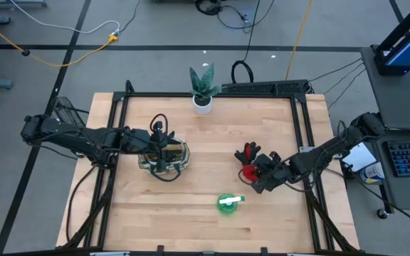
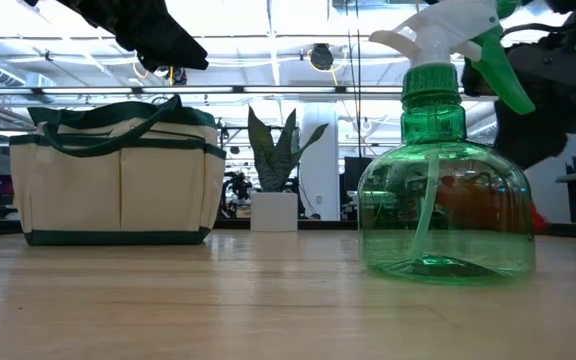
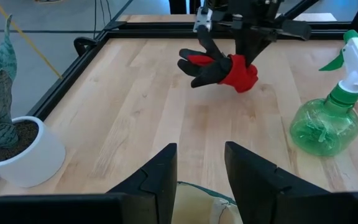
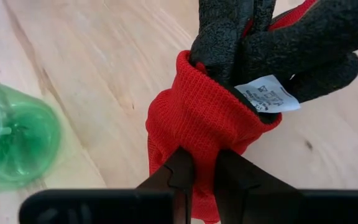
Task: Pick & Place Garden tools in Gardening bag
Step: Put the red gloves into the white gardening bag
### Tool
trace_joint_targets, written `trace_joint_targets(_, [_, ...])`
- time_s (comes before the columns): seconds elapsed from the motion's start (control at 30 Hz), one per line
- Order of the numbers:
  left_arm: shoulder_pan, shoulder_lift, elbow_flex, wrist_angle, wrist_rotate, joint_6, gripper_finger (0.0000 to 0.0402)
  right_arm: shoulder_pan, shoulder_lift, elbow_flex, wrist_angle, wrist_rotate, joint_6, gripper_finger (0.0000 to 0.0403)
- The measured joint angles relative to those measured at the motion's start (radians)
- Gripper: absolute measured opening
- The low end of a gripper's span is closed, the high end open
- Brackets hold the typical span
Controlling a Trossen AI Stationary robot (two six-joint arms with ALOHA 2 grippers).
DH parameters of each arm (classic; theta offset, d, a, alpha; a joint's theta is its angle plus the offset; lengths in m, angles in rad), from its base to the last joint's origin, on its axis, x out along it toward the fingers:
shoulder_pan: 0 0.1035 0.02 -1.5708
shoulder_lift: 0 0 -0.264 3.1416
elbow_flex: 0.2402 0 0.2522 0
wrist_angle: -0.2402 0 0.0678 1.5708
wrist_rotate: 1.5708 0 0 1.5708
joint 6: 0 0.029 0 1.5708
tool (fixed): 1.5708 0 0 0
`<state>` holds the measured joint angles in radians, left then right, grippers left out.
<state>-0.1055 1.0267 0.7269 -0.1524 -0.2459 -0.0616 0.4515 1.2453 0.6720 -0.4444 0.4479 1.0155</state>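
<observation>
The wooden tabletop (image 1: 212,213) carries everything, framed by a dark rail. The gardening bag (image 1: 164,158) – cream canvas w/ dark green trim and loop handles – stands upright on the tabletop's left half; no writing readable on it. The left gripper (image 1: 168,151) hangs right over the bag's mouth, fingers (image 3: 157,174) parted w/ a clear gap, holding nothing.

A plant in a white pot (image 1: 203,88) sits at the far edge, middle. A green spray bottle (image 1: 229,202) w/ a white trigger head stands near the front edge, centre-right, apart from the bag.

The red-black glove (image 1: 249,162) is on the right half, between the bottle and the right rail. The right gripper (image 1: 262,176) is clamped on its red knit cuff, jaws nearly together w/ fabric bunched between them. Whether the glove is clear of the wood – can't tell.

A small white tag (image 4: 267,93) is sewn at the cuff; it has printed lines, too small to read.
</observation>
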Motion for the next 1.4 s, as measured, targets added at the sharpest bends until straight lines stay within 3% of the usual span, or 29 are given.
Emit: trace_joint_targets(1.4, [0.000, 0.000, 0.000, 0.000, 0.000, -0.053, 0.0140, -0.223, -0.001, 0.001, 0.449, -0.007, -0.622, 0.0031])
